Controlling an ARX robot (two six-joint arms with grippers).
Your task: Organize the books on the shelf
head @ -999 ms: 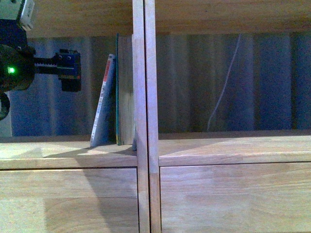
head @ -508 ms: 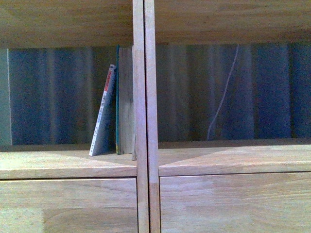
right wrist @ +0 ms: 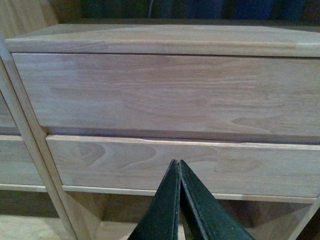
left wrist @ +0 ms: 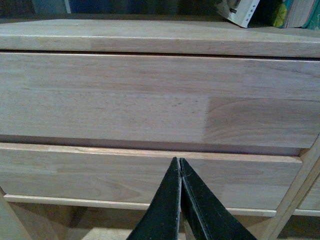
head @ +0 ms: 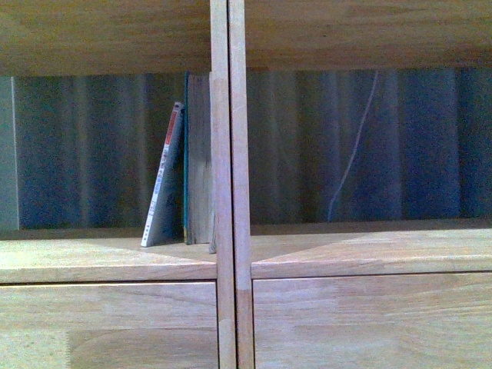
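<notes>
In the front view the thin softcover [head: 164,184] with white spine and red top leans right in the left cubby against the taller teal book [head: 185,157], which stands upright by the shelf's double centre divider [head: 228,184]. Neither gripper shows in the front view. In the left wrist view my left gripper [left wrist: 179,161] is shut and empty, low in front of the left drawer fronts [left wrist: 150,100]; the softcover's bottom corner [left wrist: 243,12] shows at the shelf edge. In the right wrist view my right gripper [right wrist: 178,163] is shut and empty in front of the right drawer fronts [right wrist: 170,95].
A thin white cord [head: 354,146] hangs down the back of the right cubby. The cubby floors [head: 361,250] sit just above the drawers. A dark blue backdrop shows behind the shelf. Floor shows below the bottom drawers in the wrist views.
About two seconds ago my left arm was at the far left of the front view at cubby height; it has left that view. The books stay leaning by the divider.
</notes>
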